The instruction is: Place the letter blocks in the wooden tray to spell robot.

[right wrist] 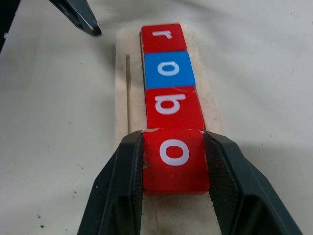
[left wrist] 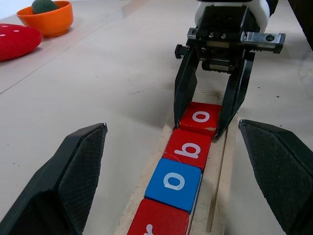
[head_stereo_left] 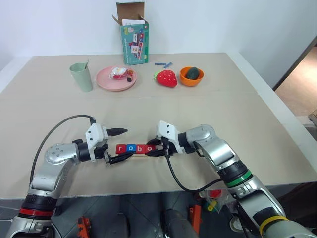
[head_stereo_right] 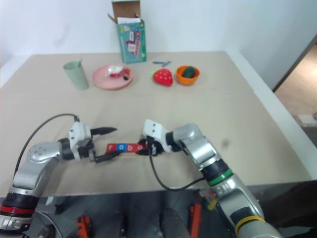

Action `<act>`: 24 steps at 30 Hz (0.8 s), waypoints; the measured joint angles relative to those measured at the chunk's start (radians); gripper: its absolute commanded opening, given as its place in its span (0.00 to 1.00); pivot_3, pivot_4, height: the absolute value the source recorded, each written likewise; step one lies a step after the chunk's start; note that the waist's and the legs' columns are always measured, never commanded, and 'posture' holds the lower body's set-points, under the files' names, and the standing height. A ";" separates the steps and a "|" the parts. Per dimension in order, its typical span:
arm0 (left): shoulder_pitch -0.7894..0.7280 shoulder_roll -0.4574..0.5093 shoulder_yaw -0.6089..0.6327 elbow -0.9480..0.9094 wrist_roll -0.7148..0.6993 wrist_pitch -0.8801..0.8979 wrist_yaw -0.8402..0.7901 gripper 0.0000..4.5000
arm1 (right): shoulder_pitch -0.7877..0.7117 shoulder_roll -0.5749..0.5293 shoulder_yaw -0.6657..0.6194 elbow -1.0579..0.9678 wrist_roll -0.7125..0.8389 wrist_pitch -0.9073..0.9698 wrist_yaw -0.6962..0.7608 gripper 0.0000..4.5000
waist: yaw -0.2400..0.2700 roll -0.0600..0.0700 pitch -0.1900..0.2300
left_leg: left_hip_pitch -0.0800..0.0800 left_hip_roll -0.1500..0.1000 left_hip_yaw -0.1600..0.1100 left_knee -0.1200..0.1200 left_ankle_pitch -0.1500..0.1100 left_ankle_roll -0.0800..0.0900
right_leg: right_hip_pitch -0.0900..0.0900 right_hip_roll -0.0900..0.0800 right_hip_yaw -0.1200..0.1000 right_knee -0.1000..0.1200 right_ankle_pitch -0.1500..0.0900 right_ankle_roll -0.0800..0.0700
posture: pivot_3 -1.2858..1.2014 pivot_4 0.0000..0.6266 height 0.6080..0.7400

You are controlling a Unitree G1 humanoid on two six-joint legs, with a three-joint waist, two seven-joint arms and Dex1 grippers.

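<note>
Four letter blocks (right wrist: pixel 168 93) are seated in a row in the groove of the wooden tray (right wrist: pixel 123 98), which lies on the table (head_stereo_left: pixel 223 114) near its front edge, between the two grippers. Read from the robot's left, the row is made up of a red "r" block (right wrist: pixel 162 37), a blue "o" block (right wrist: pixel 168 69), a red "b" block (right wrist: pixel 173 106) and a red "o" block (right wrist: pixel 176 159), each touching its neighbour. The red "o" block, at the right end of the row, is clamped on its two side faces by the fingers of the right gripper (left wrist: pixel 211 105), whose jaws are closed on it while it sits in the tray. A short bare stretch of tray is seen beyond this block, under the right gripper. The left gripper (head_stereo_left: pixel 119 145) is held at the tray's left end with its jaws spread wide and nothing clamped between them; one finger (head_stereo_left: pixel 118 132) is placed behind the tray and the other in front of it. Well apart from the tray, along the far side of the table, a green cup (head_stereo_left: pixel 81 77), a round pink plate (head_stereo_left: pixel 105 82), a red strawberry toy (head_stereo_left: pixel 166 78) and an orange bowl (head_stereo_left: pixel 191 77) are set in a line, with an open cardboard box (head_stereo_left: pixel 134 40) standing behind them.
</note>
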 measured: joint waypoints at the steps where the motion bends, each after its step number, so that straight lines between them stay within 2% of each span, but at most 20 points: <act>1: 0.001 0.000 0.000 0.000 0.000 -0.005 0.000 1.00 | 0.000 -0.001 0.000 0.000 0.000 0.000 0.000 0.33 | 0.000 0.000 0.000 | 0.000 0.000 0.000 0.000 0.000 0.000 | 0.000 0.000 0.000 0.000 0.000 0.000 | 0.52 0.24 1.00; 24: 0.003 0.000 -0.010 0.000 0.011 -0.016 0.001 1.00 | -0.021 0.017 -0.001 0.057 0.003 -0.032 -0.020 0.33 | 0.000 0.000 0.000 | 0.000 0.000 0.000 0.000 0.000 0.000 | 0.000 0.000 0.000 0.000 0.000 0.000 | 0.52 0.24 1.00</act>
